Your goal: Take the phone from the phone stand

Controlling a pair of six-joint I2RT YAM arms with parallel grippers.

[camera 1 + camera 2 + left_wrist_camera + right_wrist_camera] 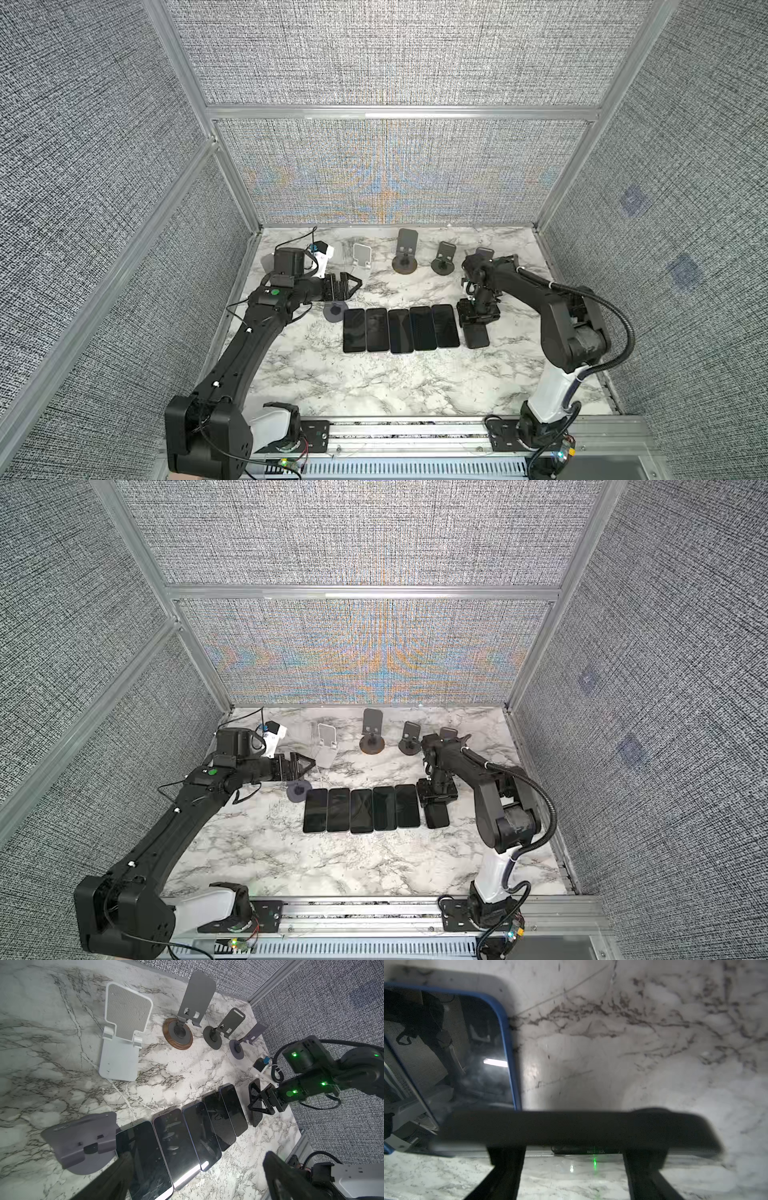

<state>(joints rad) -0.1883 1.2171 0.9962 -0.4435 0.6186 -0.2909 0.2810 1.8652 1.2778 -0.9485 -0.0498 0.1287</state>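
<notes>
Marble surface, empty stands at the back, five phones in a row – right pincer grips a sixth phone at the row's end, seemingly only release left – left pincer wide, idle.

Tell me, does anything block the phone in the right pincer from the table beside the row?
Nothing visible. The table around the phone in the right pincer is bare; the row's end phone lies alongside.
</notes>
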